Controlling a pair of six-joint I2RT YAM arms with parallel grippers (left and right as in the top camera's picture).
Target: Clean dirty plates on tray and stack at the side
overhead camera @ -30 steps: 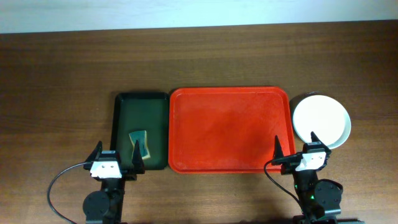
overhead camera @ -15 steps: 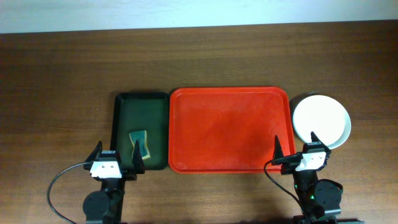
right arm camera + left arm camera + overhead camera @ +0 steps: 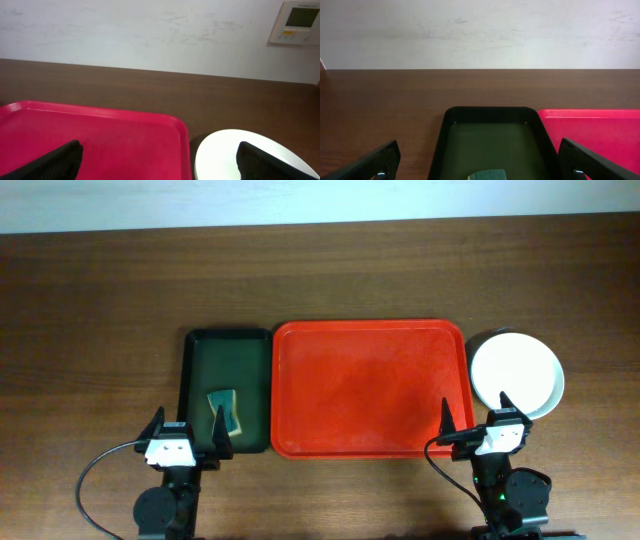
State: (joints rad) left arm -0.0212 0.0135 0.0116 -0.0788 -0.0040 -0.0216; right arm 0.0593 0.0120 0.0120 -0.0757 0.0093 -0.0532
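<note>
Worktop [image 3: 100, 300] of dark wood, seen from above. A red tray [image 3: 368, 388] lies in the middle and is bare. Just beside its right edge sits a stack of plates [image 3: 516, 373] with a clean-looking white plate on top. To the left of the red tray, almost touching it, is a dark green tray [image 3: 225, 365] holding a green and yellow sponge [image 3: 226, 410].

Both arms sit at the near edge. The left pincer [image 3: 187, 425] is spread wide and holds nothing, and its right finger overlaps the green tray's near edge. The right pincer [image 3: 474, 408] is also spread and holds nothing, with one finger over the red tray's corner and the other over the near rim of the stack.

The likely risk is that finger by the stack. A careless forward or sideways swing of the right arm could knock the plates, slide them or tip the top one.

Only the white plate is plainly visible. A thin dark sliver at the stack's far left edge hints at plates beneath, but their number, colour and cleanliness cannot be told. The right wrist view cuts the plate off at the bottom, and the left wrist view shows only the sponge's top edge.
</note>
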